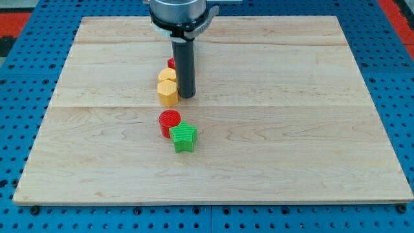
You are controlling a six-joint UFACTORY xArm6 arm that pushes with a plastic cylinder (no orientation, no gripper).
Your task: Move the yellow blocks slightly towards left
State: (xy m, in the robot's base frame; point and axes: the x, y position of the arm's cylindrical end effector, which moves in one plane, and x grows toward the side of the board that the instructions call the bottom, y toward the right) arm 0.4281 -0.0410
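Two yellow blocks touch each other near the board's middle: a yellow hexagon [167, 92] in front and a second yellow block [166, 75] just above it, its shape unclear. My tip [186, 96] rests on the board right beside the yellow hexagon, on its right side, touching or nearly touching it. The dark rod rises from there to the arm's mount at the view's top.
A red block [171, 63] peeks out just above the yellow pair, partly hidden by the rod. A red cylinder [170, 122] and a green star [184, 137] sit together below the yellow blocks. The wooden board [291, 129] lies on a blue pegboard.
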